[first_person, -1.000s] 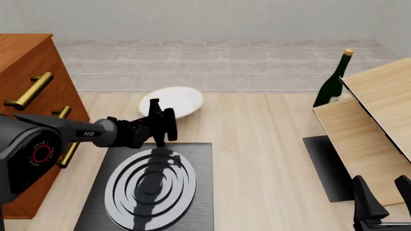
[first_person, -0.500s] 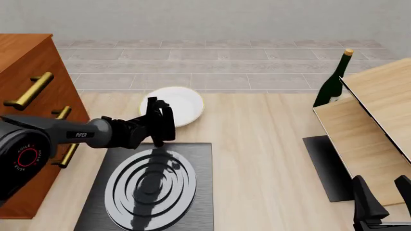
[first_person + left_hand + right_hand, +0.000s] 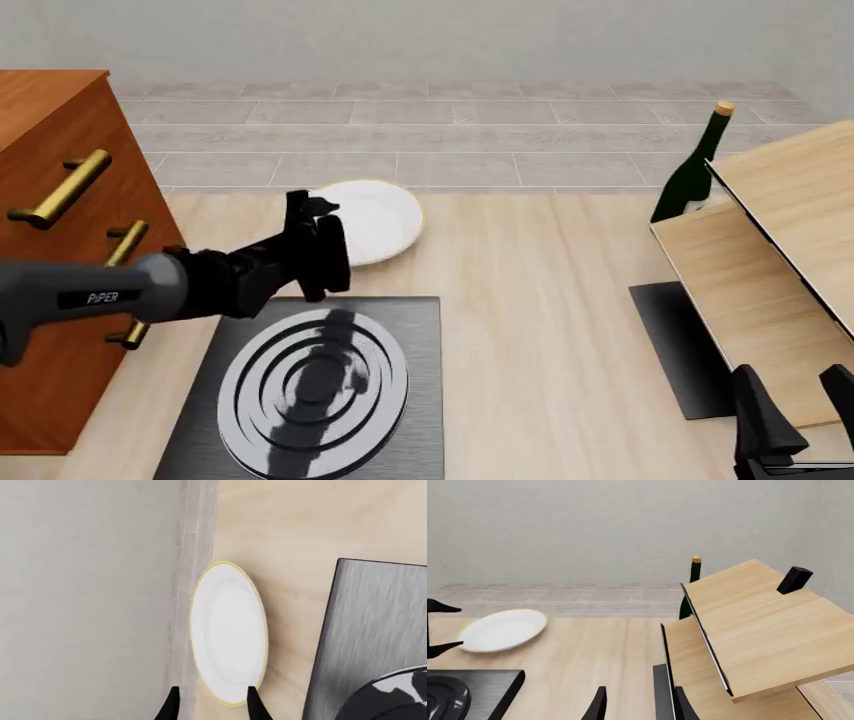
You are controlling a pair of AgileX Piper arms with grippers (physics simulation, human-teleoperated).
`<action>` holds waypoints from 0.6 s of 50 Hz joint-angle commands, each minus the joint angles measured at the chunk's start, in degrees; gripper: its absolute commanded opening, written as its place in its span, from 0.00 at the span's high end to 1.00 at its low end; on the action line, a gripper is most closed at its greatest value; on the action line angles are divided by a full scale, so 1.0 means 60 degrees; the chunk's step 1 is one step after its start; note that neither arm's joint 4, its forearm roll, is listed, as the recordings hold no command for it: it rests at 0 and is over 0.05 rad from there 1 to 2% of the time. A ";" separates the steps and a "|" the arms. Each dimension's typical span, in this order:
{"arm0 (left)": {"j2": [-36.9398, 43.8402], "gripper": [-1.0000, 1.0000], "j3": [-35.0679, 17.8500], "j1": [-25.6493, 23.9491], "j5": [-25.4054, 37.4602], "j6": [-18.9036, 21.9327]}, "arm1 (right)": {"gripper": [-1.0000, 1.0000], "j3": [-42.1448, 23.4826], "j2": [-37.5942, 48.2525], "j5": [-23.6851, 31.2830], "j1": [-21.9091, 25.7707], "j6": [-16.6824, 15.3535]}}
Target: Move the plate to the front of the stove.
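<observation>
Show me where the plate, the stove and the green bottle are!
plate (image 3: 374, 220): front view, on its white middle.
stove (image 3: 420, 400): front view, on the bare black slab right of the rings.
green bottle (image 3: 691, 180): front view, on its dark body.

Plate (image 3: 374, 219) on the table (image 3: 534, 300) just behind the stove (image 3: 314, 385).

In the front view the left gripper (image 3: 310, 245) is covering the near-left edge of the plate (image 3: 378, 218), so whether its fingers are touching the rim cannot be told. The left wrist view is cutting off the gripper's fingers at the frame edge and most of the stove (image 3: 370, 645) beside them. The right gripper (image 3: 790, 420) is running off the bottom edge in front view. The shelf (image 3: 781, 260) beside it is hiding the lower part of the bottle (image 3: 694, 172).
</observation>
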 commanded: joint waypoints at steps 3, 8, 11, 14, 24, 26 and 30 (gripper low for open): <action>-0.1330 0.00 0.1059 -0.0081 -0.0203 -0.0162 | 0.00 0.0000 -0.0004 0.0000 0.0002 -0.0002; -0.2291 0.00 0.1987 -0.0198 -0.0708 -0.0254 | 0.00 0.0000 -0.0003 0.0000 -0.0001 0.0000; -0.2612 0.00 0.2192 -0.0225 -0.0869 -0.0379 | 0.00 0.0000 0.0000 0.0000 0.0000 -0.0002; -0.3335 0.00 0.2831 -0.0295 -0.1416 -0.0645 | 0.00 0.0000 -0.0003 0.0000 0.0000 -0.0002; -0.5632 0.00 0.4148 -0.0746 -0.2555 -0.2507 | 0.00 0.0000 0.0003 0.0000 0.0000 0.0002; -0.5879 0.00 0.4251 -0.0741 -0.2567 -0.2872 | 0.00 0.0000 -0.0001 0.0000 0.0000 -0.0001; -0.6766 0.00 0.4402 -0.0758 -0.2451 -0.3608 | 0.00 0.0000 0.0001 0.0000 -0.0001 0.0000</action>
